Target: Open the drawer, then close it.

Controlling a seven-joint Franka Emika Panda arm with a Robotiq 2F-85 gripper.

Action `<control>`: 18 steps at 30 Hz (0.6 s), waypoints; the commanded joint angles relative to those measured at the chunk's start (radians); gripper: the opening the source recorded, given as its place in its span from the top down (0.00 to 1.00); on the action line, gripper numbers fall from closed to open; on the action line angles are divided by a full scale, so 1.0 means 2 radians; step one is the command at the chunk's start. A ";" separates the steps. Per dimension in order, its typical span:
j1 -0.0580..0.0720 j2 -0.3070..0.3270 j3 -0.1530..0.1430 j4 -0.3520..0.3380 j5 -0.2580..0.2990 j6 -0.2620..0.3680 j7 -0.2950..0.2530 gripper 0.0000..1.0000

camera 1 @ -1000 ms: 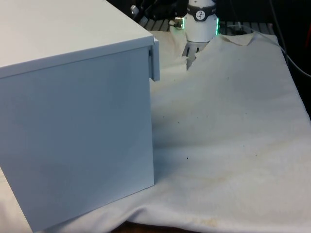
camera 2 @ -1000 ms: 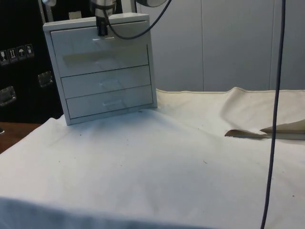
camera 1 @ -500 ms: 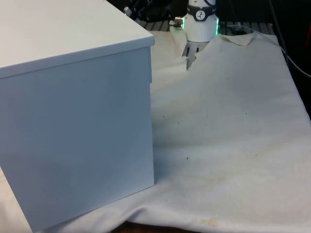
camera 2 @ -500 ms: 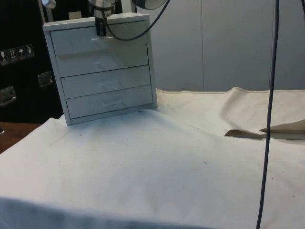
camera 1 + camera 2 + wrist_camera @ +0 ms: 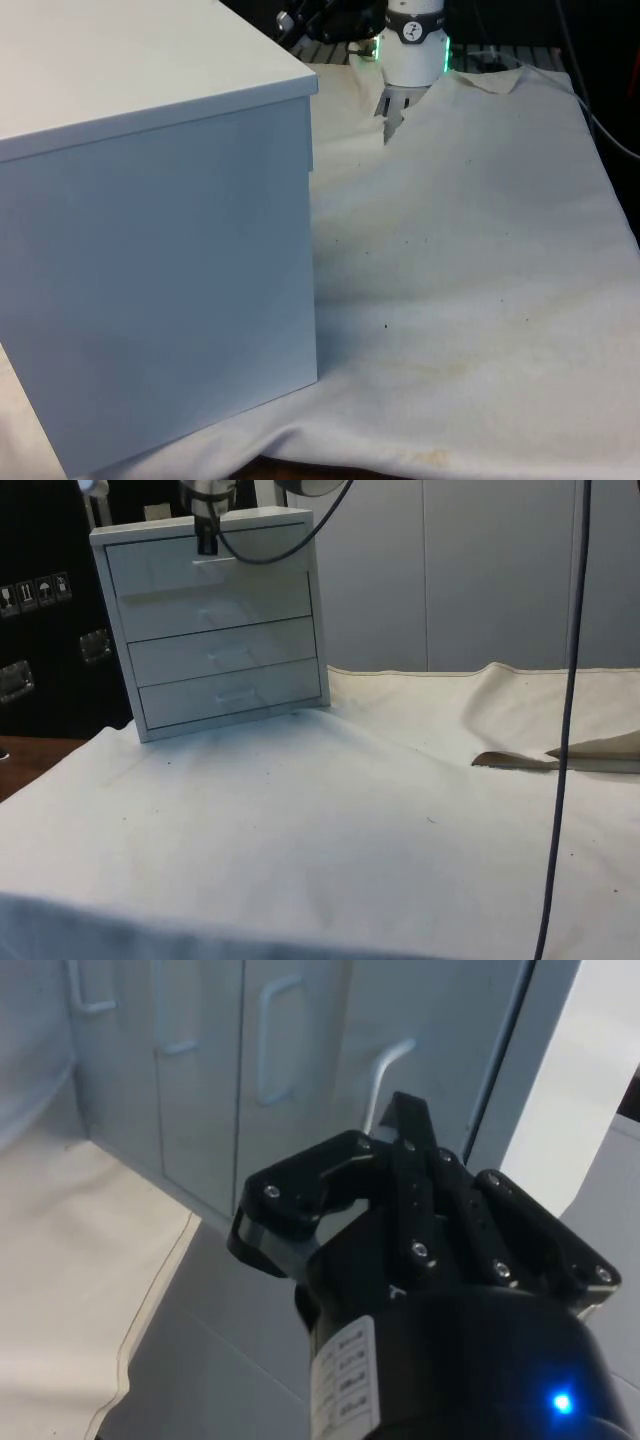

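A white chest of drawers (image 5: 150,250) stands on the cloth with its plain side to the front view. In the side view its four drawer fronts (image 5: 220,630) face out and all sit flush. My gripper (image 5: 207,546) hangs in front of the top drawer (image 5: 260,580), near the chest's upper edge and just above that drawer's handle (image 5: 212,564). In the wrist view the black fingers (image 5: 408,1110) are shut together with nothing between them, tips close to the top drawer's handle (image 5: 385,1070).
The white cloth (image 5: 350,830) spreads wide in front of the chest, with a rumpled fold (image 5: 560,755) at the side view's right. A dark cable (image 5: 565,730) hangs down near that fold. The robot's base (image 5: 412,45) stands behind the chest.
One second ago the top drawer's front stuck out a little past the chest's side; now it sits flush. The gripper has shifted slightly at the top drawer's front.
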 commanded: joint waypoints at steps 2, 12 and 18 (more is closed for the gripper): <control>0.009 -0.016 0.004 -0.009 -0.009 -0.015 0.010 1.00; 0.014 -0.048 0.030 -0.029 -0.017 -0.049 0.026 1.00; 0.016 -0.065 0.046 -0.041 -0.024 -0.067 0.040 1.00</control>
